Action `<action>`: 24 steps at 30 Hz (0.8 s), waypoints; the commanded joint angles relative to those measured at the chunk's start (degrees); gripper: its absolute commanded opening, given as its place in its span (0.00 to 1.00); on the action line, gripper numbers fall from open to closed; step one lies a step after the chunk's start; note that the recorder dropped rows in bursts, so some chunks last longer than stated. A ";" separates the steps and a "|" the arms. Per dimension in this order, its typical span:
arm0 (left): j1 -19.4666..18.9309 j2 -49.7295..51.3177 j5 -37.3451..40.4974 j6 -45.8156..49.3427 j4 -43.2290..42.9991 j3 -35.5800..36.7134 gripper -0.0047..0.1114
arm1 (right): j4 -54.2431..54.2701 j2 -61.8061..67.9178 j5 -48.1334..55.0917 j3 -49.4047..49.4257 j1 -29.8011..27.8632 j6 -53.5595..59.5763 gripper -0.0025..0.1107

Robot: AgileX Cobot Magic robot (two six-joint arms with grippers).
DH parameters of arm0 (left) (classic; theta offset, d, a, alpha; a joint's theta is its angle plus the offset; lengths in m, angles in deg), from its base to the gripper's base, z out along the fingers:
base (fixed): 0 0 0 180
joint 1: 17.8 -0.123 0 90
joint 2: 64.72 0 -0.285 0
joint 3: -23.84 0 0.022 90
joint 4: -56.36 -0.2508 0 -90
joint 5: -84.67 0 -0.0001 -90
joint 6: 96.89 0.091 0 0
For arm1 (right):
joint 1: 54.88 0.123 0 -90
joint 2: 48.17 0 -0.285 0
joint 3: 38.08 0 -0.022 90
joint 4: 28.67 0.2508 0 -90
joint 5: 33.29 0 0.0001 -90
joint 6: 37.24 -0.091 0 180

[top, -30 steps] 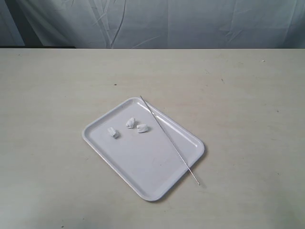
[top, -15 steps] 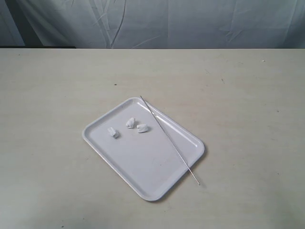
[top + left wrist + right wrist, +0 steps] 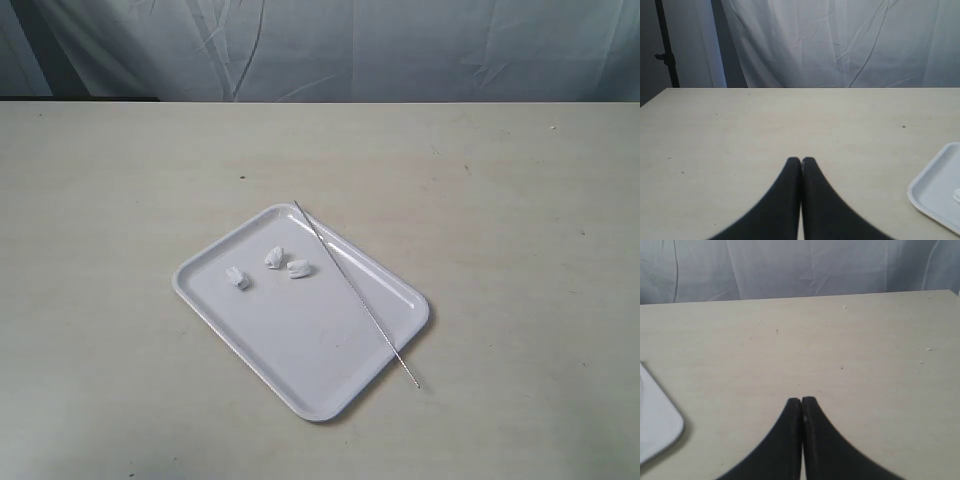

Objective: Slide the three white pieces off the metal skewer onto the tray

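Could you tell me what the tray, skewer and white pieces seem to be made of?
The tray looks like smooth white plastic: faint sheen, moulded rounded rim. The skewer seems metal: thin, straight, silver-grey. The white pieces look soft and matte, perhaps marshmallow; too small to be sure.

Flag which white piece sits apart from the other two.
The leftmost piece, alone near the tray's left corner. The middle piece and right piece sit close together, closer to the skewer.
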State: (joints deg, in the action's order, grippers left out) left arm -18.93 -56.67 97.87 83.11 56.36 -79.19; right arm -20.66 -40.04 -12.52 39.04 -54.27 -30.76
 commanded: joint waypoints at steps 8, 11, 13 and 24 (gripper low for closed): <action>-0.04 -0.26 -0.28 0.00 0.75 0.25 0.04 | 0.05 -0.34 -0.10 0.09 -0.23 0.33 0.02; -0.04 -0.26 -0.26 0.00 0.63 0.25 0.04 | 0.05 -0.34 -0.10 0.09 -0.23 0.33 0.02; -0.04 -0.26 -0.26 0.00 0.63 0.25 0.04 | 0.05 -0.34 -0.10 0.09 -0.23 0.33 0.02; -0.04 -0.26 -0.26 0.00 0.50 0.25 0.04 | 0.12 -0.34 -0.10 0.09 -0.23 0.33 0.02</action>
State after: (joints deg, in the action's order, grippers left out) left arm -18.93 -56.67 97.87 83.11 56.36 -79.19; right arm -20.66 -40.04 -12.52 39.04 -54.27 -30.76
